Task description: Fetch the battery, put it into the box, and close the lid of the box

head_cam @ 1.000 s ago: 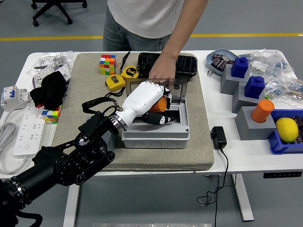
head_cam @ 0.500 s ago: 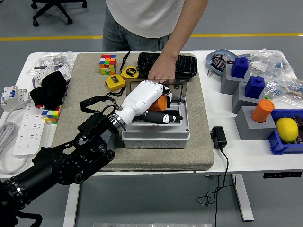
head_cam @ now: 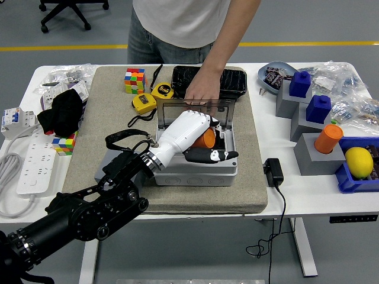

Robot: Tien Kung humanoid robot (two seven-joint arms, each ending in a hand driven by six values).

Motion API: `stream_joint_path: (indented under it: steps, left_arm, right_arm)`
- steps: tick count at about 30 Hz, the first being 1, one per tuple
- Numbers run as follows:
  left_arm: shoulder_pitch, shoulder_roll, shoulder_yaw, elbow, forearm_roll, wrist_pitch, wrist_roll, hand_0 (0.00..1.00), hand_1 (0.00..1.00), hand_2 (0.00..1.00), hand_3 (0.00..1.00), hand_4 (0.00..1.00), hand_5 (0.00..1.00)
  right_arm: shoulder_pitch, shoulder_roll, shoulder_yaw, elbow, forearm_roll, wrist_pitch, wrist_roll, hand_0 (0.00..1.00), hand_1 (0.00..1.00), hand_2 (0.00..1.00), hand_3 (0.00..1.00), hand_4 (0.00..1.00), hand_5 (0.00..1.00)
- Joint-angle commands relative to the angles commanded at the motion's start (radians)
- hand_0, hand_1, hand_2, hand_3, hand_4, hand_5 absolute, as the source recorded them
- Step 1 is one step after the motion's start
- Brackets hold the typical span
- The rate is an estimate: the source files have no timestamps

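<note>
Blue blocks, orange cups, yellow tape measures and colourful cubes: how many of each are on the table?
Blue blocks: 2
Orange cups: 2
Yellow tape measures: 2
Colourful cubes: 2
Total: 8

Bright, even overhead light fills the scene; the white tabletop reads clean without glare. Shadows are soft and short. Focus is sharp throughout, with slight bending near the frame edges.
</note>
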Motion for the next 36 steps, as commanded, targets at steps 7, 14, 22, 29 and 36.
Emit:
stream_joint_path:
  steps: [7,14,22,29,36]
  left_arm:
    - [-0.004,-0.007,-0.002,0.031,-0.005,0.007,-0.009,0.04,0.002,0.002,0.027,0.955,0.819]
    - [-0.005,-0.015,0.0,0.062,-0.007,0.019,-0.023,0.041,0.002,0.002,0.027,0.956,0.831]
    - [-0.008,-0.017,0.002,0.072,-0.008,0.019,-0.035,0.042,0.002,0.002,0.028,0.954,0.838]
    - [-0.008,-0.015,-0.008,0.067,0.015,0.013,-0.043,0.126,0.117,0.133,0.154,0.967,0.919]
    - [-0.008,-0.014,-0.02,0.064,0.031,0.0,-0.047,0.224,0.352,0.275,0.34,0.973,0.924]
  right_arm:
    - [-0.002,-0.001,0.0,0.0,-0.002,0.0,-0.002,0.974,0.783,0.747,0.796,0.998,0.998]
    - [-0.003,-0.002,-0.003,0.0,0.0,0.001,-0.001,0.974,0.783,0.746,0.796,0.998,0.998]
    - [0.0,-0.002,-0.003,0.0,0.003,0.001,-0.001,0.974,0.783,0.746,0.796,0.998,0.998]
    - [0.0,-0.001,-0.001,0.0,0.002,0.001,-0.001,0.973,0.783,0.747,0.796,0.998,0.998]
    - [-0.001,0.0,0.001,0.0,0.0,0.002,0.0,0.974,0.782,0.747,0.795,0.998,0.998]
